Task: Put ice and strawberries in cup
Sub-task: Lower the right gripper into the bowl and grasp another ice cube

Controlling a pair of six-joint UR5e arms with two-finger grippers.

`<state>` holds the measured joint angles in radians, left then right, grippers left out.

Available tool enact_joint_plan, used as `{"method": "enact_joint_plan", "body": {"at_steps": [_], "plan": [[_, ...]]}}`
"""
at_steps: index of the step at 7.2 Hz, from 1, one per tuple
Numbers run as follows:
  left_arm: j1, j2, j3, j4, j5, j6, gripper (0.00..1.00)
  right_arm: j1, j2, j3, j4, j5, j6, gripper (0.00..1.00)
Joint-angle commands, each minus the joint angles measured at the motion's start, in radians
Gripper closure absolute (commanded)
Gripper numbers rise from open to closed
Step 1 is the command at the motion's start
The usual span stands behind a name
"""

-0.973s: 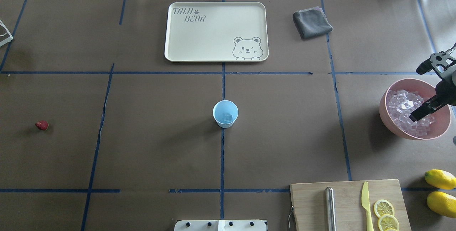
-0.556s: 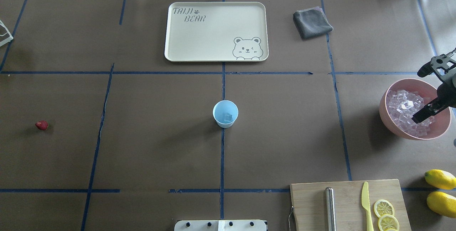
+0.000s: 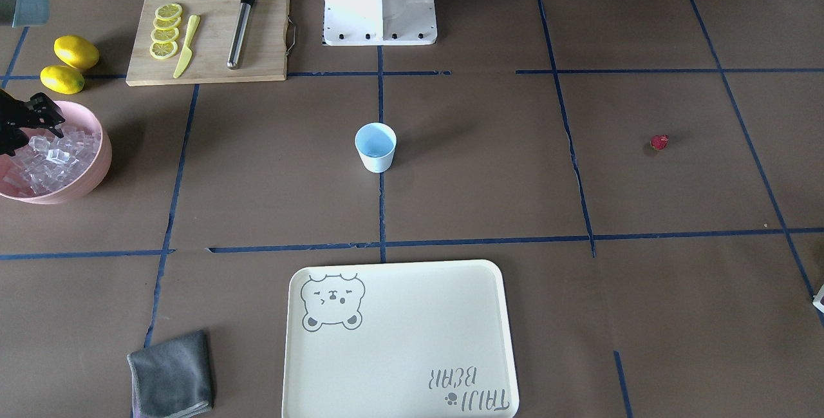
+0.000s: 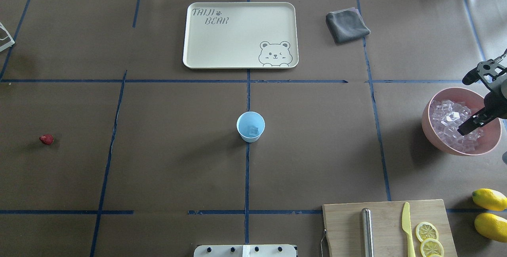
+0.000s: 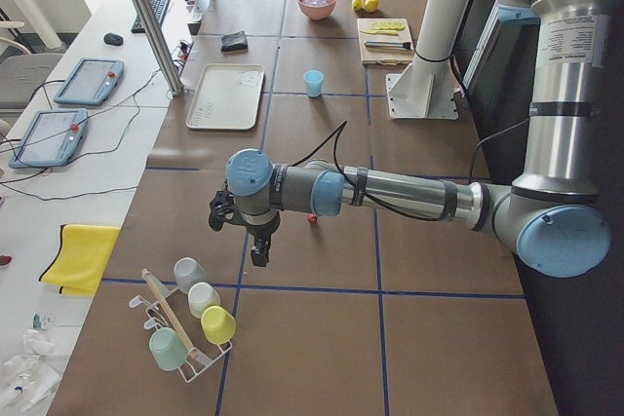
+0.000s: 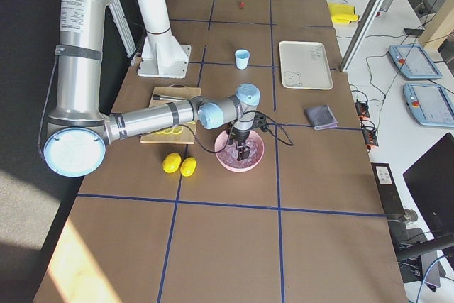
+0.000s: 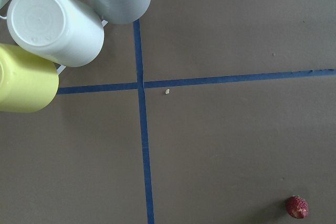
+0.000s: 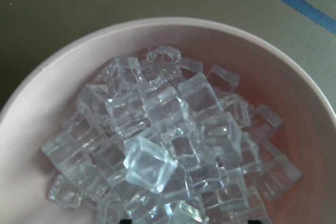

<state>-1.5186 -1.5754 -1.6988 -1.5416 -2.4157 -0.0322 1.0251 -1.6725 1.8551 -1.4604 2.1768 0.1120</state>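
R end effector (image 4: pixel 469 126): jaws apart over ice (image 8: pixel 157 145) in pink bowl (image 4: pixel 427 130), overhead right edge; prob. lining up a pick. L end effector (image 5: pixel 255 244): jaws open, nr strawberry (image 4: pixel 46 139), far left. Cup (image 4: pixel 250 126): centre, some ice inside.

A brown-covered table (image 4: pixel 309 162), gridded with blue tape (image 4: pixel 246 177), beside a white bench (image 5: pixel 136 70) (tablets (image 5: pixel 88 81) on it).

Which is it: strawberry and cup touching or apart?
Apart. The overhead view shows the strawberry far left of the cup, a wide gap between them.
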Motion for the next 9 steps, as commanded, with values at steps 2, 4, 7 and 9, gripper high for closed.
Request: {"method": "enact_joint_plan", "body": {"at_steps": [2, 4, 7, 9], "plan": [[0.0, 0.0, -0.001, 0.0, 0.001, 0.0, 0.0, 0.0, 0.004, -0.001, 0.0, 0.0, 0.0, 0.39], [0.0, 0.0, 0.001, 0.0, 0.001, 0.0, 0.0, 0.0, 0.004, -0.001, 0.002, 0.0, 0.0, 0.46], [0.0, 0.0, -0.001, 0.002, 0.0, 0.0, 0.0, 0.001, 0.002, -0.001, 0.002, 0.0, -0.009, 0.76], [0.0, 0.0, -0.001, 0.002, 0.0, 0.0, 0.0, 0.003, -0.004, 0.01, 0.002, 0.001, -0.014, 0.94]]}}
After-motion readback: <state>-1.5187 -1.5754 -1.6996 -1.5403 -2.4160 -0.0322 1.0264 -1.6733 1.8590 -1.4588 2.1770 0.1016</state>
